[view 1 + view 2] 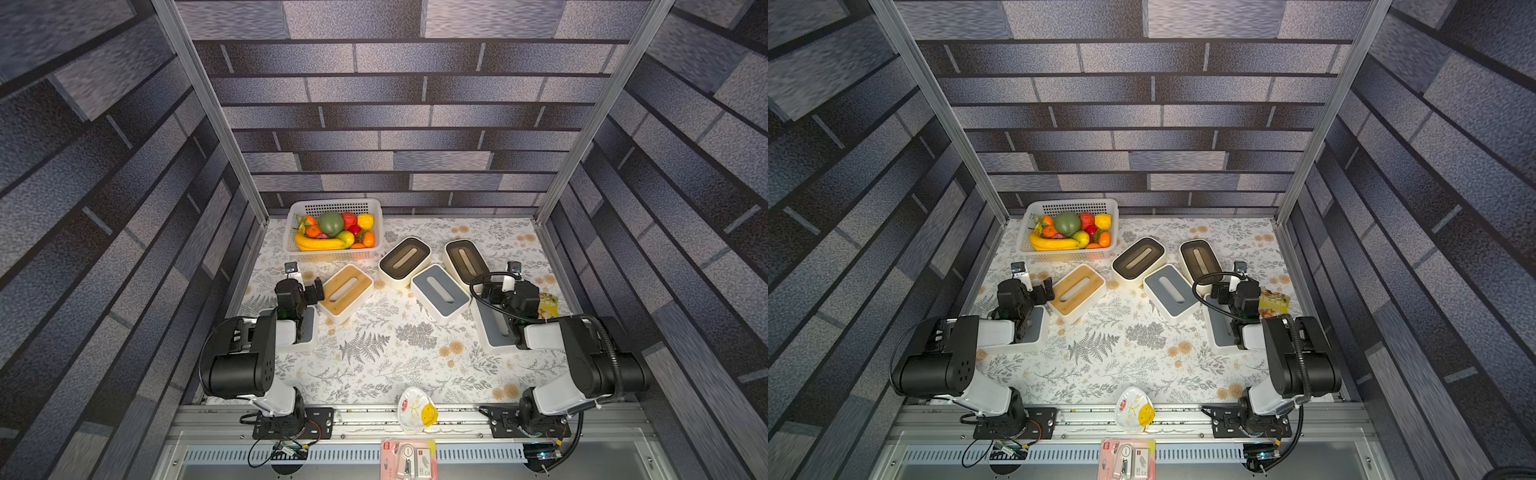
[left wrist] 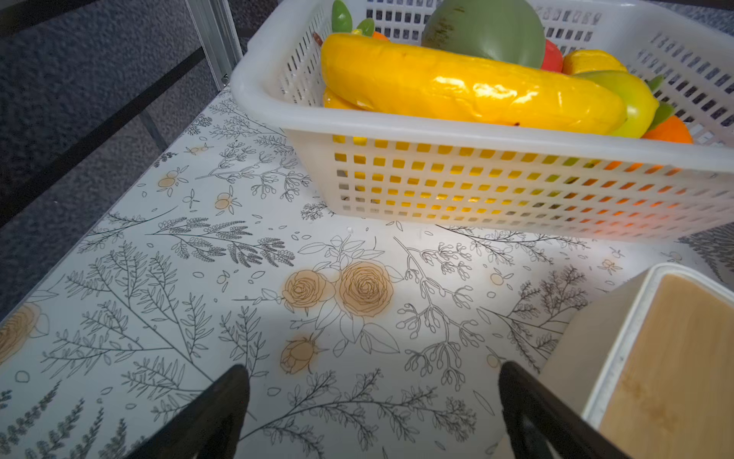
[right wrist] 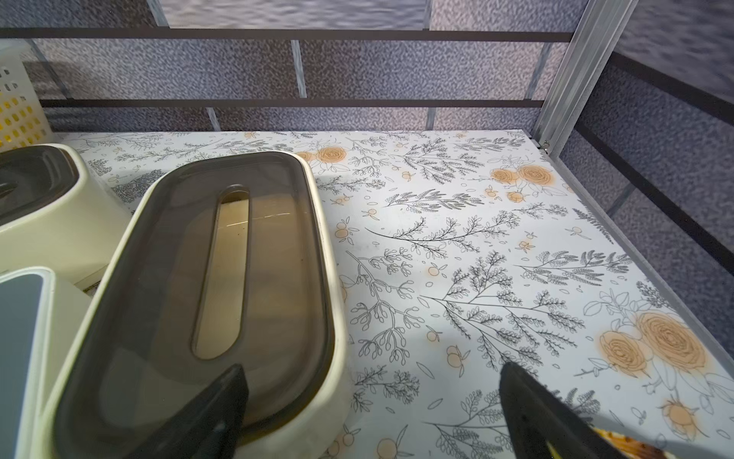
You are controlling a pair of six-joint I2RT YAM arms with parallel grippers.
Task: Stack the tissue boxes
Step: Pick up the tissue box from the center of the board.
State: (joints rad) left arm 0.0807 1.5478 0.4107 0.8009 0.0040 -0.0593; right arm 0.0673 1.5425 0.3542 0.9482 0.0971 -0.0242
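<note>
Several tissue boxes lie on the floral table. In both top views I see a white box with a wood lid point(image 1: 345, 293) point(image 1: 1076, 290), two cream boxes with dark-brown lids point(image 1: 404, 261) point(image 1: 465, 264), and a white box with a grey lid point(image 1: 440, 293). Two more grey-lidded boxes lie partly under the arms point(image 1: 306, 328) point(image 1: 492, 328). My left gripper point(image 1: 300, 286) point(image 2: 373, 371) hangs open over bare table, just left of the wood-lid box point(image 2: 671, 357). My right gripper point(image 1: 505, 289) point(image 3: 373, 369) is open, one finger over the near end of a cream box point(image 3: 222, 278).
A white perforated basket point(image 1: 332, 254) point(image 2: 476, 131) of fruit stands at the back left, close ahead of the left gripper. A yellow packet point(image 1: 547, 303) lies by the right wall. A white packet point(image 1: 415, 409) rests on the front rail.
</note>
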